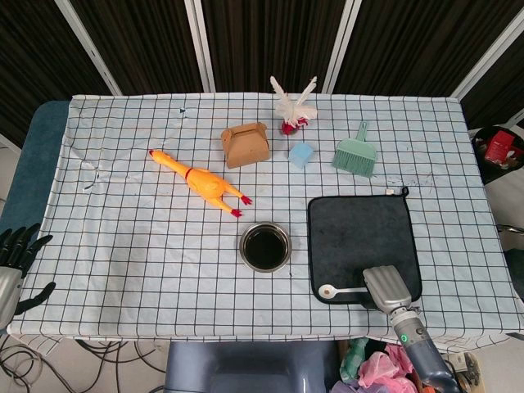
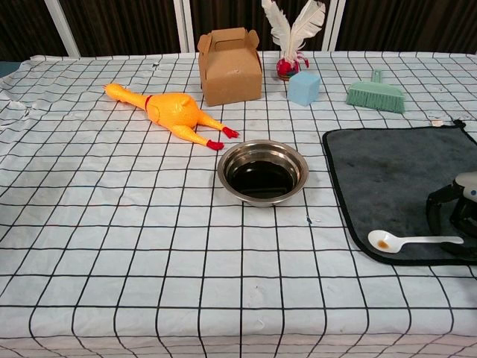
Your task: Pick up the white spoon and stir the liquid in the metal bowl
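The white spoon (image 1: 340, 290) (image 2: 414, 240) lies flat near the front edge of the dark mat (image 1: 360, 233) (image 2: 391, 171), bowl end to the left with a brown stain in it. The metal bowl (image 1: 264, 247) (image 2: 262, 171) of dark liquid stands on the cloth just left of the mat. My right hand (image 1: 386, 288) (image 2: 456, 212) hovers over the spoon's handle end; its dark fingers (image 2: 434, 205) arch downward and apart, holding nothing. My left hand (image 1: 15, 260) hangs off the table's front left corner, fingers spread and empty.
On the checked tablecloth (image 1: 131, 246) lie a rubber chicken (image 1: 201, 182), a cardboard box (image 1: 245, 145), a blue cube (image 1: 301, 154), a feather toy (image 1: 293, 105) and a green brush (image 1: 355, 152), all behind the bowl. The table's front edge runs close to the spoon.
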`<state>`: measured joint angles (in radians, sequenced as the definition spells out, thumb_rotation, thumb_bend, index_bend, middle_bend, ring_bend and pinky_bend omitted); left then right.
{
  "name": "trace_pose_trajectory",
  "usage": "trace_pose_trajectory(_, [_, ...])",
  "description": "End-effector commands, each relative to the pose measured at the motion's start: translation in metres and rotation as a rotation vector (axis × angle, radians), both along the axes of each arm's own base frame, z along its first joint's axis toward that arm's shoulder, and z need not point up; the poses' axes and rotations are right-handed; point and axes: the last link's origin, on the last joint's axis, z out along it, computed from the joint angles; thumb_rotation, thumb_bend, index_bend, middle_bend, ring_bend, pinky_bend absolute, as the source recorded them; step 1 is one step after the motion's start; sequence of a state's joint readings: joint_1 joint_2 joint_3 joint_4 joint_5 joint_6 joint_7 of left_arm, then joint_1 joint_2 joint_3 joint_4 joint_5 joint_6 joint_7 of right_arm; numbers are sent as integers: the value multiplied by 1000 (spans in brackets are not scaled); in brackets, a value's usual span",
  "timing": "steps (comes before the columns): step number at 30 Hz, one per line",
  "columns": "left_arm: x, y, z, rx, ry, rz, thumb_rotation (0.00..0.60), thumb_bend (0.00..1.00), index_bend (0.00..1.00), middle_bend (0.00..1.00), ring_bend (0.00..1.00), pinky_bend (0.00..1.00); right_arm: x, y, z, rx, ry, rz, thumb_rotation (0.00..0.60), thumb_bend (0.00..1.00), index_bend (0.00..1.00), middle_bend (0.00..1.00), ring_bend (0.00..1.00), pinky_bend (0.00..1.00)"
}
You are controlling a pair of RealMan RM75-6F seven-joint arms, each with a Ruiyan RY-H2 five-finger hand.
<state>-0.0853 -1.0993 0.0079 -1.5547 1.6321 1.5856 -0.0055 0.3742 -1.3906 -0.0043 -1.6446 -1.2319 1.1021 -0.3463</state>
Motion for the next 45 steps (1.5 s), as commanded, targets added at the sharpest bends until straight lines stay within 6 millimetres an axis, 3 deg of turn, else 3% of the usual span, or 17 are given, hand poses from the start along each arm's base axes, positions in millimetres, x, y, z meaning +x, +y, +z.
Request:
trace_pose_trajectory(1, [0,0,0,0,0,1,600,211,153,34,0,0,0,0,0,0,0,-1,600,320,534,862,1000,894])
trace_pose_trajectory(30, [0,0,-1,1,1,2,600,211,153,34,0,0,6,-1,5,-4,-7,26,600,359,581,870,1000,894])
trace_pose_trajectory(38, [0,-1,1,5,-1,-1,600,211,155,34,0,0,20,-13,28,-45,33,90,600,359,597,872,1000,894])
trace_pose_trajectory(45, [1,-2,3,12,-7,-8,600,211,155,34,0,0,44,-36,71,-265,191,271,600,359,606,874,1000,895])
